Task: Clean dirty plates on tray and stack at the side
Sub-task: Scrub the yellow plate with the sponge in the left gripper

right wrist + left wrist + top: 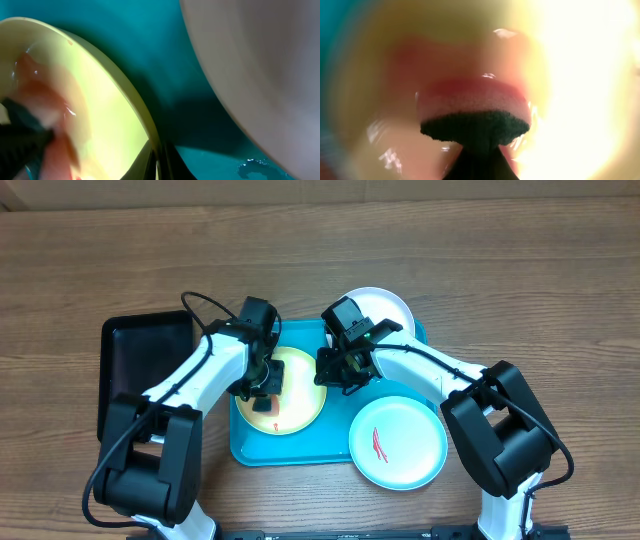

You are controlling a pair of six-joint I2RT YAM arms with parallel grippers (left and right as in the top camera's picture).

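overhead: my left tool on yellow-green plate in turquoise tray, my right tool at its right rim, smeared white plate front-right | left wrist: tool clamped on sponge against plate | right wrist: tool narrow, pinching yellow-green plate rim

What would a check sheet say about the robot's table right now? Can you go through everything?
Surface: wooden table.
Job's things: yellow-green plate, smeared red, lies on the turquoise tray. The streaked white plate overlaps the tray's near right corner. The plain white plate sits at its far right corner.
Clutter: black tray just left of the turquoise tray.
Grippers: left gripper shut on a sponge, pressed on the yellow-green plate. The right gripper seems to pinch that plate's rim.
Cables: black cable loops over the left arm; a second cable runs along the right arm.
Surroundings: nothing seen.
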